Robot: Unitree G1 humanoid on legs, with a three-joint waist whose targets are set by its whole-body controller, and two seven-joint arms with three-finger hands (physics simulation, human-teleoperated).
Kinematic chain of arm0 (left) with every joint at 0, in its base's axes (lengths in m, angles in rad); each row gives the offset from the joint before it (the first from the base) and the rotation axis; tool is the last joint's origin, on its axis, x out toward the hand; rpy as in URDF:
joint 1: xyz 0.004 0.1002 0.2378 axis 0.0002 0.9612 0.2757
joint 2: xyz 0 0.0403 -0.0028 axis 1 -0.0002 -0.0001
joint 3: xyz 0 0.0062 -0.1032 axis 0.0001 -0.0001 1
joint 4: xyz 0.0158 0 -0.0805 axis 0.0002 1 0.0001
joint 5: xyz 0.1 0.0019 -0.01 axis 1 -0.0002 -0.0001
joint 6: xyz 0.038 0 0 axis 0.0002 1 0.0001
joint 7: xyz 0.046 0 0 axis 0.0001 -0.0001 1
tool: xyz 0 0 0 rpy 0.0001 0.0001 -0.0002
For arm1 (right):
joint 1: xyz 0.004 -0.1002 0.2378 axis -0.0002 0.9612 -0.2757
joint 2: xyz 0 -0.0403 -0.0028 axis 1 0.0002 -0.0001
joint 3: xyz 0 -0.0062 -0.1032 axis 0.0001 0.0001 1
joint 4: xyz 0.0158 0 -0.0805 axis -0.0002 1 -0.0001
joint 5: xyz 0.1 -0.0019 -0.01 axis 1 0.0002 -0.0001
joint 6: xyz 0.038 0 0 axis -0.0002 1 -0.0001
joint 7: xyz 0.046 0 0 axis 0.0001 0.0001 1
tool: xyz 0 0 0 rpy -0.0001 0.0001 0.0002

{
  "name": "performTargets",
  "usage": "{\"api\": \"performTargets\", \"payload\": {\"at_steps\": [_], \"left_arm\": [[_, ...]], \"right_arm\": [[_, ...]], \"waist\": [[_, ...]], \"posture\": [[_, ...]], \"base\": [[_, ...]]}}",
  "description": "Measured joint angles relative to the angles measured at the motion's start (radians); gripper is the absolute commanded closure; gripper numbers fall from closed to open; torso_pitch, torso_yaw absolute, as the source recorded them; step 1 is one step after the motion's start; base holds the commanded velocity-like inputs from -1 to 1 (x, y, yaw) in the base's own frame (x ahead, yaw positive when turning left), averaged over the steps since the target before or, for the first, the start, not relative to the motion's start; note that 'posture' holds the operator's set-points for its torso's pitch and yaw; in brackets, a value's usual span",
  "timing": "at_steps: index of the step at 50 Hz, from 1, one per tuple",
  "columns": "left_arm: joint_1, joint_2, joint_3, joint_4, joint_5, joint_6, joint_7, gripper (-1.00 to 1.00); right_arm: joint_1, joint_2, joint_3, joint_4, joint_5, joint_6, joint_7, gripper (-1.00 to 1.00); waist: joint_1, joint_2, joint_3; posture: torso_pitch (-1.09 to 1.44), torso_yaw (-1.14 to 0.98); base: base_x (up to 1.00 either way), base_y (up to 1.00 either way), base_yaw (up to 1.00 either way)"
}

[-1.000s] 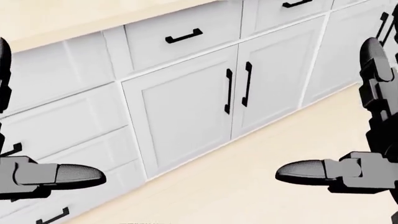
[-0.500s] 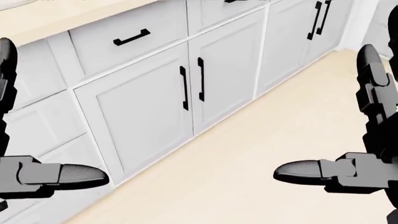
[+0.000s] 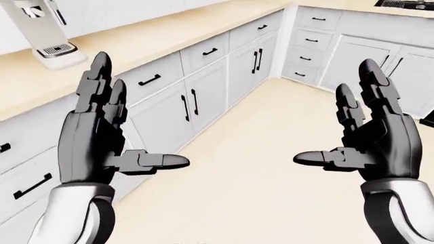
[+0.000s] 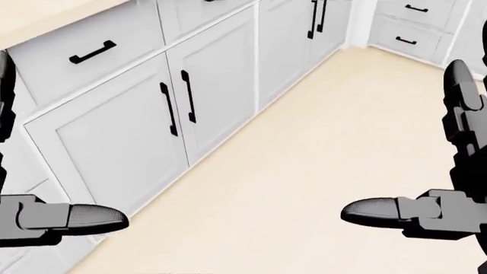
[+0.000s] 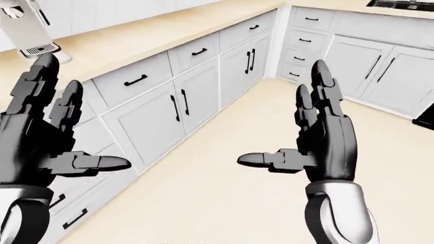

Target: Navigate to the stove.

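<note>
Both hands raised, fingers spread, holding nothing.

Nearest: left hand (image 3: 95,145) and right hand (image 3: 376,140) over pale floor (image 3: 258,168); beyond, white cabinets (image 3: 197,96) under bench (image 3: 142,38); farthest, black stove (image 3: 403,3) at upper right.

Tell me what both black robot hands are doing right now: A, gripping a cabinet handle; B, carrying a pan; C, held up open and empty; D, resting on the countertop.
C: the left hand and right hand are raised with fingers spread, holding nothing, above the beige floor.
</note>
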Motion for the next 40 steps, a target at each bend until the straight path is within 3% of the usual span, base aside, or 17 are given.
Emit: {"api": "performTargets", "payload": {"at_steps": [4, 6, 9, 12, 17, 19, 24, 29, 32, 33, 36, 40], "left_arm": [[0.0, -0.018, 0.001, -0.008, 0.021, -0.009, -0.011, -1.0], [0.001, -0.017, 0.002, -0.005, 0.027, -0.008, -0.018, -1.0], [0.015, -0.01, 0.007, 0.012, 0.025, -0.002, -0.011, -1.0], [0.006, -0.008, 0.005, 0.01, 0.022, 0.003, -0.004, -1.0], [-0.011, -0.017, 0.003, 0.0, 0.029, 0.004, -0.009, -1.0], [-0.018, -0.022, 0.001, 0.001, 0.039, 0.009, -0.015, -1.0], [-0.017, -0.035, -0.025, 0.004, 0.032, 0.03, -0.032, -1.0], [-0.019, -0.026, -0.01, -0.005, 0.035, 0.019, -0.024, -1.0], [-0.016, -0.024, -0.013, -0.006, 0.034, 0.012, -0.023, -1.0], [-0.015, -0.019, -0.009, -0.003, 0.034, 0.011, -0.022, -1.0], [0.004, -0.024, -0.009, 0.011, 0.04, 0.014, -0.017, -1.0], [-0.001, -0.018, -0.004, 0.004, 0.04, 0.008, -0.016, -1.0]], "right_arm": [[0.003, 0.015, 0.006, -0.007, -0.02, -0.009, 0.017, -1.0], [-0.003, 0.023, 0.006, -0.006, -0.03, -0.009, 0.025, -1.0], [0.009, 0.027, 0.02, 0.003, -0.025, 0.0, 0.029, -1.0], [0.004, 0.028, 0.014, 0.001, -0.026, 0.005, 0.031, -1.0], [-0.012, 0.038, 0.008, -0.014, -0.04, 0.002, 0.043, -1.0], [-0.017, 0.036, 0.008, -0.014, -0.041, 0.005, 0.046, -1.0], [-0.009, 0.043, -0.008, 0.005, -0.065, 0.024, 0.045, -1.0], [-0.011, 0.059, 0.002, -0.005, -0.087, 0.016, 0.068, -1.0], [-0.015, 0.057, -0.004, -0.003, -0.091, 0.018, 0.072, -1.0], [-0.016, 0.063, -0.002, -0.004, -0.091, 0.017, 0.073, -1.0], [-0.002, 0.066, 0.007, 0.004, -0.083, 0.024, 0.079, -1.0], [-0.006, 0.056, -0.003, -0.004, -0.076, 0.021, 0.075, -1.0]], "waist": [[0.001, 0.052, 0.013], [0.006, 0.087, 0.004], [0.011, 0.073, 0.01], [0.004, 0.051, -0.002], [0.012, -0.014, -0.004], [0.009, -0.052, -0.014], [-0.012, -0.03, -0.015], [-0.001, 0.031, 0.01], [0.0, 0.081, 0.008], [0.007, 0.084, 0.002], [0.01, 0.079, 0.015], [0.005, 0.036, 0.001]], "posture": [[0.0, 0.0], [0.0, 0.0], [0.0, 0.0], [0.0, 0.0], [0.0, 0.0], [0.0, 0.0], [0.0, 0.0], [0.0, 0.0], [0.0, 0.0], [0.0, 0.0], [0.0, 0.0], [0.0, 0.0]], "base": [[-0.01, 0.0, -0.41], [-0.02, 0.0, -0.4], [-0.02, 0.0, -0.41], [-0.02, 0.0, -0.41], [-0.02, 0.0, -0.41], [-0.02, 0.0, -0.41], [-0.02, 0.0, -0.41], [-0.02, 0.0, -0.41], [-0.02, 0.0, -0.4], [-0.02, 0.0, -0.36], [-0.02, 0.0, -0.36], [-0.02, 0.0, -0.36]]}}
